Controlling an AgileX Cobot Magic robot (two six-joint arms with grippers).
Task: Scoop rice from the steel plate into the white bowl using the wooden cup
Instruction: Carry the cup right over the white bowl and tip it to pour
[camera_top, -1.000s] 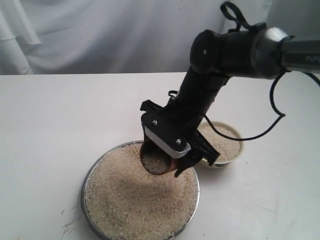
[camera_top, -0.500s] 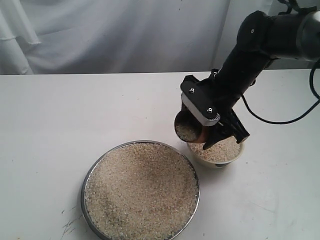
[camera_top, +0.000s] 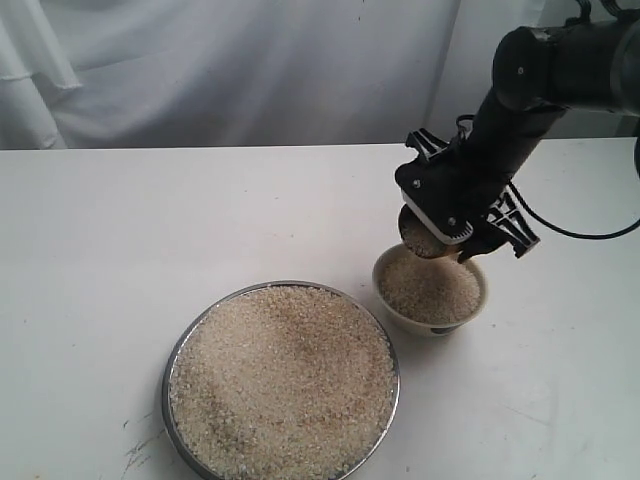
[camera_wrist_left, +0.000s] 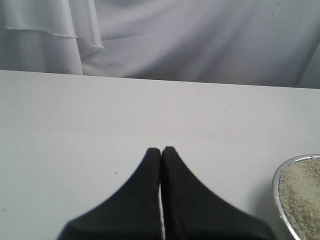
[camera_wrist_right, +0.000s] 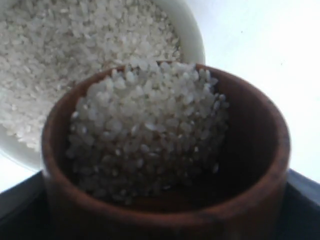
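R pincer (camera_top: 450, 232) grips the wooden cup (camera_top: 432, 252), jaws closed on its sides. It holds the cup in the air just over the white bowl (camera_top: 462, 308), above the bowl's far rim. Cup is tilted, mouth facing down-left in the ext. view, w/ rice (camera_top: 415, 236) showing inside it. Can't tell if any grains are falling.

R wrist cam: wooden cup (camera_wrist_right: 250, 200) fills most of the pic. The rice in it (camera_wrist_right: 150, 135) is banked up against the lip nearest the bowl, w/ dark bare wood on the opposite inner wall. Beyond that lip sits the white bowl (camera_wrist_right: 194, 35), already holding a good layer of rice (camera_wrist_right: 65, 50). Black pincer parts show at both lower corners, either side of the cup.

Steel plate (camera_top: 180, 350) sits on the white tabletop (camera_top: 120, 230), near the bowl but not touching it, to the bowl's left and closer to the ext. cam. It's full of rice (camera_top: 280, 380) almost to the rim.

L pincer (camera_wrist_left: 161, 150) is closed, black fingertips pressed together w/ nothing between them, hovering over bare tabletop (camera_wrist_left: 100, 110). Edge of the steel plate (camera_wrist_left: 276, 185) w/ some rice (camera_wrist_left: 302, 187) shows at the side of that view. White curtain (camera_top: 250, 60) hangs behind the tabletop.
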